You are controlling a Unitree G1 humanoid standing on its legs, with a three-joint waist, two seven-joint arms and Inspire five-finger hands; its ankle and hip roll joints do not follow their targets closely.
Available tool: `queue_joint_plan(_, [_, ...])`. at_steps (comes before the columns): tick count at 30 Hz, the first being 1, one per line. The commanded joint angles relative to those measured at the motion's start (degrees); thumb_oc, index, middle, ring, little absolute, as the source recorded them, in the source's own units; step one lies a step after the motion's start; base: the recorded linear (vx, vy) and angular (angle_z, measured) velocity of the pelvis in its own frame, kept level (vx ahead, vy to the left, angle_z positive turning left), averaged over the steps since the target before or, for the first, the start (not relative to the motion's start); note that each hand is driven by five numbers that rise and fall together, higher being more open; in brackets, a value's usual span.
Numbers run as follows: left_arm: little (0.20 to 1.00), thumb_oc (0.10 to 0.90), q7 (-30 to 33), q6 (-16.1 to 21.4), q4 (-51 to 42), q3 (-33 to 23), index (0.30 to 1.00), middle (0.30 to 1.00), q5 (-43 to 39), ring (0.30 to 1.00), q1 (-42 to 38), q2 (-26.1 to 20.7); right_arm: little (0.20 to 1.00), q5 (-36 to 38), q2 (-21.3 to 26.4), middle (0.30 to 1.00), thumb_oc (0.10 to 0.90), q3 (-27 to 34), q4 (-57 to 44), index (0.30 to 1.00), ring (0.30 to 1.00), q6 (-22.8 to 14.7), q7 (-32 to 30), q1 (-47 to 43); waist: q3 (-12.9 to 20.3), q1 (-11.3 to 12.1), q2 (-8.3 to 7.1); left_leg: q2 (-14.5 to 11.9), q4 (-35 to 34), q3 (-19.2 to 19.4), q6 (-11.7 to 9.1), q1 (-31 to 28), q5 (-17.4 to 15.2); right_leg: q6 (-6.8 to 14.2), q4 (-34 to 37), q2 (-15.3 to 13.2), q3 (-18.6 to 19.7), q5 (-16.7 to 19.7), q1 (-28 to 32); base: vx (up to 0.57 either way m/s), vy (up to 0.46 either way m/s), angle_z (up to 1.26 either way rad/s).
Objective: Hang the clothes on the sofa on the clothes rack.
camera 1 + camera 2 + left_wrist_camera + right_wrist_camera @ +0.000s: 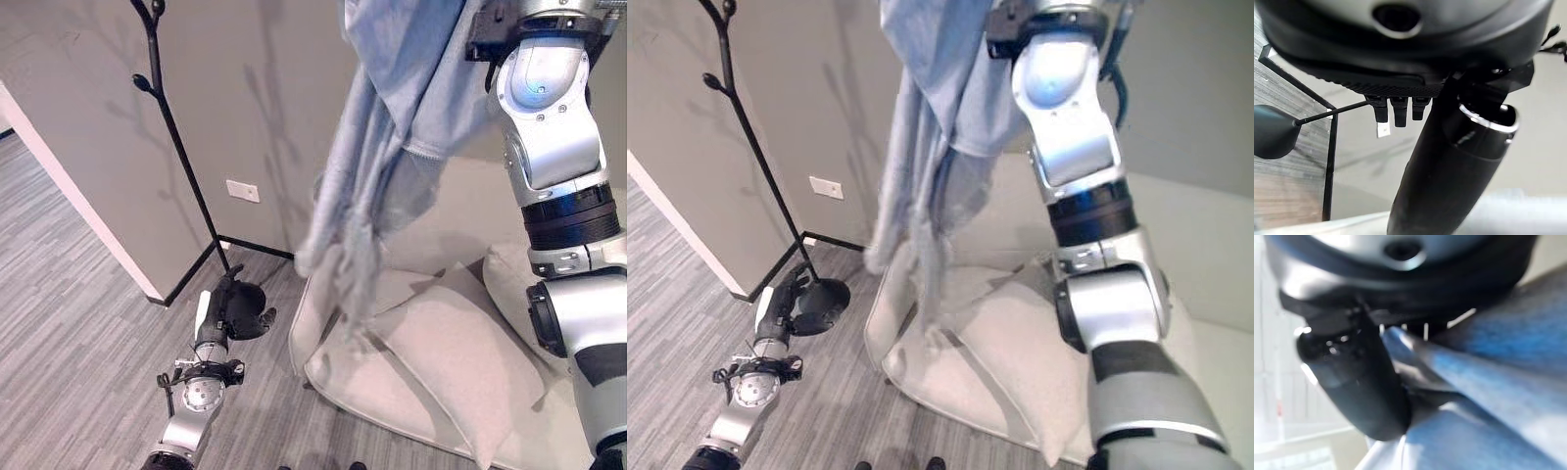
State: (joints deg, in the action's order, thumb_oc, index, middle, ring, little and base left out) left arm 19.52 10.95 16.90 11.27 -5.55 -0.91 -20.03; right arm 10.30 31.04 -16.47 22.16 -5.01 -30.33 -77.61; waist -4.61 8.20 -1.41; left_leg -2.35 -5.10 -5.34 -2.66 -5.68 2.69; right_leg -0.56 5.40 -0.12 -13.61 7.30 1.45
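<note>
A light blue garment [392, 147] hangs in long folds from the top of the view down to the sofa cushions. My right arm is raised high beside it. In the right wrist view my right hand [1359, 382] is shut on the blue cloth [1498, 382], thumb pressed against it. The black clothes rack [181, 157] is a thin pole with branch hooks, standing left of the garment and apart from it. Its round base [823, 302] rests on the floor. My left hand [227, 308] hangs low beside that base, open and holding nothing.
A beige sofa [460, 362] with loose cushions fills the lower right. Behind the rack stands a grey wall with a white outlet [242, 191] and a white corner edge [78, 196]. Grey wood-pattern floor [69, 323] lies to the left.
</note>
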Motion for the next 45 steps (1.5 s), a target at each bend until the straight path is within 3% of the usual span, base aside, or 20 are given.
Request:
queue_joint_plan(1, [0.900,0.800,3.9,6.7,-5.5,1.8,0.900,0.900,1.3,0.900,-6.5,-4.4,0.300,3.9,-1.7,0.300,0.400,-0.9,0.1,0.300,0.300,-5.1,-1.2,-7.3,6.1,0.6,-2.37,-1.8,0.1,2.0,-1.7,0.1,-3.5,5.0,-0.4,-2.8,1.9,-6.7,4.2,0.00,0.000,0.00])
queue_joint_plan(13, [0.900,0.800,6.9,5.5,-14.0,2.7,0.900,0.900,9.6,0.900,-12.8,-6.3,0.300,10.5,-8.4,0.300,0.400,-4.9,-7.6,0.300,0.300,-6.8,5.0,-2.3,6.1,-0.4,-2.17,-1.5,0.1,2.7,-1.5,0.2,-3.2,5.1,-0.4,-2.9,2.5,-5.7,3.7,-0.01,0.002,0.01])
queue_joint_plan(18, [0.900,0.800,8.5,4.5,-16.3,2.1,0.900,0.900,15.1,0.900,-11.6,-8.0,0.300,11.4,-9.5,0.300,0.400,-5.6,-9.9,0.300,0.300,-6.8,6.3,-0.9,6.0,-0.4,-1.93,-1.5,0.1,3.0,-1.3,0.1,-3.4,5.2,-0.4,-3.0,2.8,-5.5,3.5,0.00,0.013,-0.04])
queue_joint_plan(21, [0.900,0.800,8.0,4.9,-16.6,2.1,0.900,0.900,13.2,0.900,-10.5,-7.6,0.300,12.6,-10.3,0.300,0.400,-6.0,-10.5,0.300,0.300,-7.0,6.9,-0.4,5.9,-0.4,-1.98,-1.5,0.1,3.0,-1.3,0.1,-3.3,5.2,-0.4,-2.9,2.9,-5.5,3.5,0.00,0.000,0.00])
queue_joint_plan(24, [0.900,0.800,3.3,6.0,-11.7,7.5,0.900,0.900,0.3,0.900,-11.2,-2.5,0.300,16.6,-13.4,0.300,0.400,-7.8,-10.5,0.300,0.300,-7.5,8.1,-0.5,5.9,-1.2,-2.17,-1.7,0.1,3.1,-1.3,-0.3,-3.6,5.1,-0.4,-2.7,3.3,-6.0,3.7,0.00,0.000,0.00])
queue_joint_plan(25, [0.900,0.800,3.2,6.2,-11.3,7.6,0.900,0.900,0.1,0.900,-11.5,-2.4,0.300,16.7,-13.3,0.300,0.400,-7.9,-10.4,0.300,0.300,-7.5,8.1,-0.5,5.8,-1.1,-2.08,-1.7,0.1,3.1,-1.3,-0.3,-3.6,5.1,-0.4,-2.7,3.3,-6.0,3.8,0.01,-0.020,-0.05])
queue_joint_plan(27, [0.900,0.800,1.9,5.0,-2.9,14.1,0.900,0.900,-2.2,0.900,-15.8,1.8,0.300,20.7,-16.8,0.300,0.400,-9.4,-9.8,0.300,0.300,-8.7,8.6,-1.5,5.6,-2.3,-2.02,-1.8,0.1,3.5,-1.3,-0.4,-3.6,5.1,-0.4,-2.6,3.7,-5.9,3.7,-0.02,-0.012,-0.19])
queue_joint_plan(29, [0.900,0.800,3.8,2.2,12.3,20.1,0.900,0.900,-1.2,0.900,-24.6,7.8,0.300,25.8,-20.7,0.300,0.400,-11.4,-11.3,0.300,0.300,-9.5,9.0,-0.9,5.8,-4.7,-1.92,-1.8,0.1,4.4,-1.3,-0.7,-3.7,5.1,-0.4,-2.6,4.6,-5.7,3.4,-0.01,0.000,-0.21])
queue_joint_plan(32, [0.900,0.800,7.6,-0.3,26.0,19.8,0.900,0.900,-2.8,0.900,-35.2,13.4,0.300,30.0,-21.0,0.300,0.400,-13.6,-16.9,0.300,0.300,-10.7,9.6,3.2,6.0,-7.6,-1.22,-1.5,0.1,5.7,-1.6,-0.8,-3.9,5.2,-0.4,-2.9,5.7,-5.2,2.9,0.00,0.007,-0.30])
queue_joint_plan(33, [0.493,0.529,8.1,-0.4,26.9,19.2,0.493,0.493,-3.8,0.493,-36.0,13.9,0.300,30.1,-20.5,0.300,0.400,-13.8,-18.0,0.300,0.300,-10.8,9.6,3.9,6.0,-7.9,-1.12,-1.5,0.1,5.9,-1.6,-0.9,-3.9,5.3,-0.4,-2.9,5.9,-5.1,2.8,0.00,-0.003,-0.11])
queue_joint_plan(34, [0.300,0.400,8.5,-0.5,27.4,18.4,0.300,0.300,-4.3,0.300,-36.5,14.1,0.300,30.3,-19.9,0.300,0.400,-14.0,-19.2,0.300,0.300,-10.8,9.7,4.8,6.1,-8.2,-1.02,-1.5,0.1,6.1,-1.6,-1.0,-4.0,5.3,-0.4,-2.9,6.0,-5.1,2.7,0.01,-0.004,-0.14])
queue_joint_plan(39, [0.300,0.400,9.6,0.2,20.3,14.2,0.300,0.300,-6.6,0.300,-31.5,12.2,0.300,29.2,-14.8,0.300,0.400,-12.5,-23.0,0.300,0.300,-10.8,9.6,8.4,6.1,-8.3,-0.61,-1.8,0.1,6.9,-1.6,-1.4,-4.1,5.4,-0.4,-2.8,6.6,-5.4,2.5,0.02,-0.007,-0.13])
queue_joint_plan(45, [0.300,0.400,9.9,0.7,6.5,6.4,0.300,0.300,-3.9,0.300,-19.8,6.4,0.300,27.4,-9.4,0.300,0.400,-9.3,-23.2,0.300,0.300,-10.2,9.8,10.3,5.9,-6.9,-0.94,-1.7,0.1,6.4,-1.5,-0.6,-3.3,5.3,-0.4,-2.9,6.1,-5.2,2.2,0.00,-0.002,-0.01])
